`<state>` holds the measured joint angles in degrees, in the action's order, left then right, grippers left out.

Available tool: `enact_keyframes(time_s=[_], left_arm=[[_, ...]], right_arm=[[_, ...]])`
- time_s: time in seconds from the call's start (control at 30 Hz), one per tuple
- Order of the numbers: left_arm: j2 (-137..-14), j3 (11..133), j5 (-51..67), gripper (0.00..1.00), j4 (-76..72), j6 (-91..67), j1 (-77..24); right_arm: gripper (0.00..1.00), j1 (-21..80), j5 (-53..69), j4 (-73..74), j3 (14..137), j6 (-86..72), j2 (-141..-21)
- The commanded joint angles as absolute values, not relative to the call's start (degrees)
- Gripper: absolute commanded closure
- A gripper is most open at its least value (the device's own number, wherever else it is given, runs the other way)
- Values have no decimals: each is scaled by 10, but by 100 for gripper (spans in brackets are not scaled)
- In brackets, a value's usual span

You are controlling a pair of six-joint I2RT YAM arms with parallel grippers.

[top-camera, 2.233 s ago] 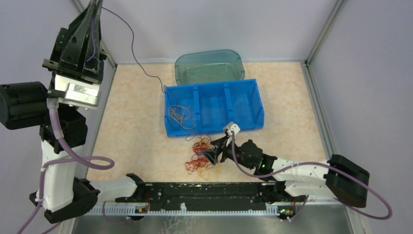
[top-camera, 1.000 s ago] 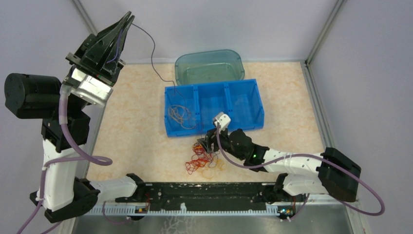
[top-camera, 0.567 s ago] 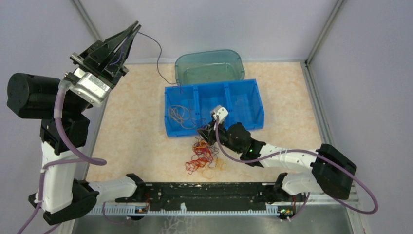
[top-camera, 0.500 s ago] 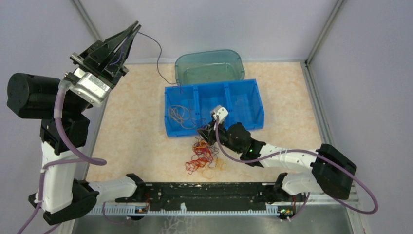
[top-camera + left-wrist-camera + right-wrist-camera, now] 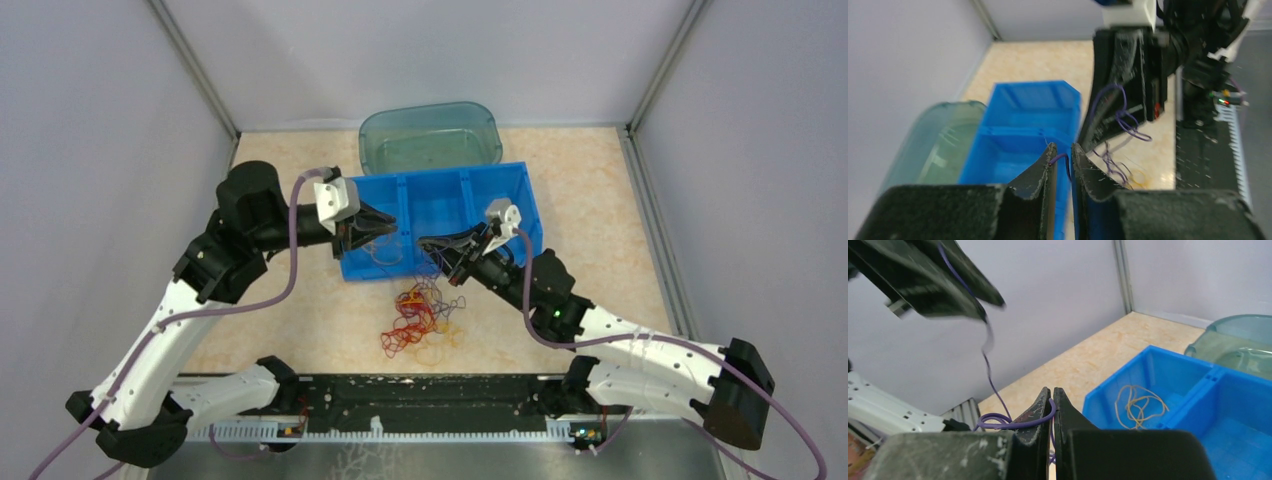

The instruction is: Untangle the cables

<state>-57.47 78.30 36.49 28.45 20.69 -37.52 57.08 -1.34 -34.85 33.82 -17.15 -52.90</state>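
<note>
The cables [image 5: 418,318] lie as a red, orange and purple clump on the table just in front of the blue bin [image 5: 500,258]. My right gripper [image 5: 428,244] hovers above the clump at the bin's front wall. In the right wrist view it [image 5: 1053,390] is shut on a purple cable [image 5: 1013,424] that loops out to the left. My left gripper [image 5: 388,228] hangs over the bin's left compartment. Its jaws [image 5: 1063,148] stand slightly apart, and the end of a purple strand [image 5: 1060,158] lies loosely in the gap. A yellowish cable [image 5: 1138,405] rests in that compartment.
A teal tub [image 5: 430,108] stands behind the blue bin [image 5: 1033,105]. The two grippers are close together and face each other over the bin's left divider. Grey walls enclose the table on three sides. A black rail [image 5: 420,395] runs along the near edge.
The left arm swung down from high on the left to the bin's left compartment, and its jaws parted a little. The right gripper closed on a purple strand and rose toward the bin.
</note>
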Motion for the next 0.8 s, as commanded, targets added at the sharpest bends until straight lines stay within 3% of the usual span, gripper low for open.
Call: enact_keyframes(time_s=[0.0, 0.17, 0.4, 0.57, 0.77], left_arm=[[-567, 768, 435, 77, 313, 178, -376], [-594, 774, 481, 68, 359, 212, -377], [-608, 762, 506, 65, 392, 248, -376], [-592, 718, 531, 50, 369, 224, -376], [-587, 697, 535, 51, 328, 186, -376]], right_arm=[[100, 566, 35, -378, 360, -199, -512], [100, 566, 78, -373, 364, -208, -518], [100, 566, 96, -373, 377, -218, -532], [100, 566, 102, -391, 386, -232, -540], [100, 566, 122, -410, 396, -256, -550]])
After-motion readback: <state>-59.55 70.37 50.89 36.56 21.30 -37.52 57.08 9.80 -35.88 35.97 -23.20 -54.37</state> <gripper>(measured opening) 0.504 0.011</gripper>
